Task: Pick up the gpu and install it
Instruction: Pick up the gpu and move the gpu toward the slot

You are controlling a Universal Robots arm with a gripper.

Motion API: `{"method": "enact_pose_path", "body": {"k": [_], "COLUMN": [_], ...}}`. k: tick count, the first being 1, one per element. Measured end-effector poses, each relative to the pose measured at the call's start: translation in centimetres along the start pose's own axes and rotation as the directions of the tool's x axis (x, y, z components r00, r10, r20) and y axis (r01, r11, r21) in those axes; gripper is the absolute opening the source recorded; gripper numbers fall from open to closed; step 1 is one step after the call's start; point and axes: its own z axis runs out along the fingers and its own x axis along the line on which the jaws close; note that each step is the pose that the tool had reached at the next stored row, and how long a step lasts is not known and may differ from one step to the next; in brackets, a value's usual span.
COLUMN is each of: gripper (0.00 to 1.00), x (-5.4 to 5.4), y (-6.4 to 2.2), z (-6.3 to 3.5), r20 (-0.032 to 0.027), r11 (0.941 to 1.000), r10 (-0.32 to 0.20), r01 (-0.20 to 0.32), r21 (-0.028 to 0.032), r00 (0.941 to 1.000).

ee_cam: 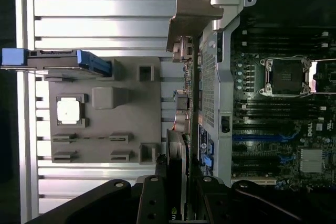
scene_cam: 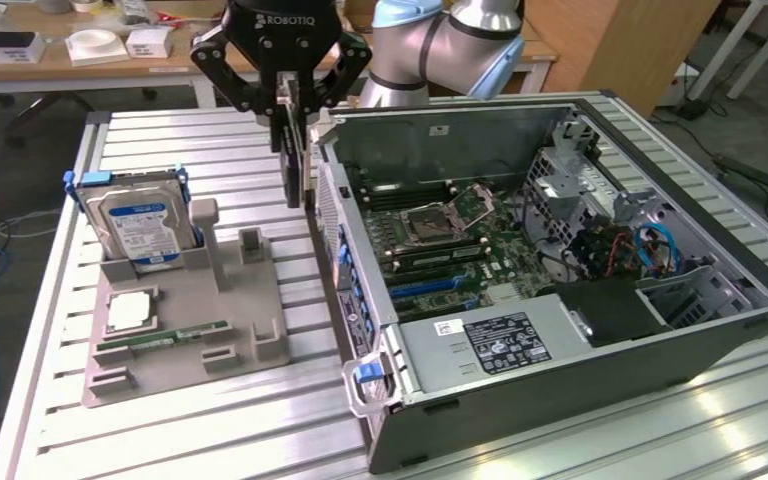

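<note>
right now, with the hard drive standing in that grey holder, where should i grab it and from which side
Probably its upper half, from straight above. The hard drive stands on end in the grey holder, lower end sunk in the slot, top free. Pinch the two broad faces, between the blue rails on its narrow sides.

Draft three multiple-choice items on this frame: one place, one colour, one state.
1. Where does the gpu hang?
A. between the grey fixture and the computer case
B. seated inside the case
C. flat on the fixture

2. What colour is the carrier around the hard drive?
A. red
B. blue
C. yellow

3. The end effector is:
A. open and empty
B. shut on the hard drive
C. shut on the gpu

Answers:
1 A, the card hangs edge-on just outside the case wall.
2 B, blue rails frame the upright drive.
3 C, it clamps the card's upper end.
</note>
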Motion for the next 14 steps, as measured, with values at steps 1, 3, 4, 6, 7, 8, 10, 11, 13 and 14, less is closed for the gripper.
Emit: {"method": "enact_pose_path", "body": {"k": [1, 3, 4, 6, 7, 8, 10, 11, 13, 14], "gripper": [0.27, 0.27, 0.27, 0.27, 0.27, 0.27, 0.27, 0.27, 0.27, 0.27], "x": [-0.06, -0.21, -0.28, -0.42, -0.5, -0.57, -0.7, -0.77, -0.9, -0.97], "y": [0.0, 0.0, 0.0, 0.01, 0.01, 0.01, 0.01, 0.01, 0.02, 0.02], "z": [0.0, 0.0, -0.01, 0.0, -0.01, 0.0, -0.01, -0.01, -0.01, -0.01], "r20": [0.0001, 0.0004, 0.0004, 0.0007, 0.0008, 0.0009, 0.0011, 0.0012, 0.0014, 0.0014], "r11": [1.0, 0.9999, 0.9999, 0.9998, 0.9997, 0.9996, 0.9994, 0.9993, 0.999, 0.9989], "r10": [0.004, 0.011, 0.015, 0.022, 0.025, 0.028, 0.035, 0.038, 0.045, 0.048], "r01": [-0.004, -0.011, -0.015, -0.022, -0.025, -0.028, -0.035, -0.038, -0.045, -0.048], "r21": [0.0, -0.0002, -0.0002, -0.0003, -0.0003, -0.0004, -0.0004, -0.0004, -0.0005, -0.0005], "r00": [1.0, 0.9999, 0.9999, 0.9998, 0.9997, 0.9996, 0.9994, 0.9993, 0.999, 0.9989]}}
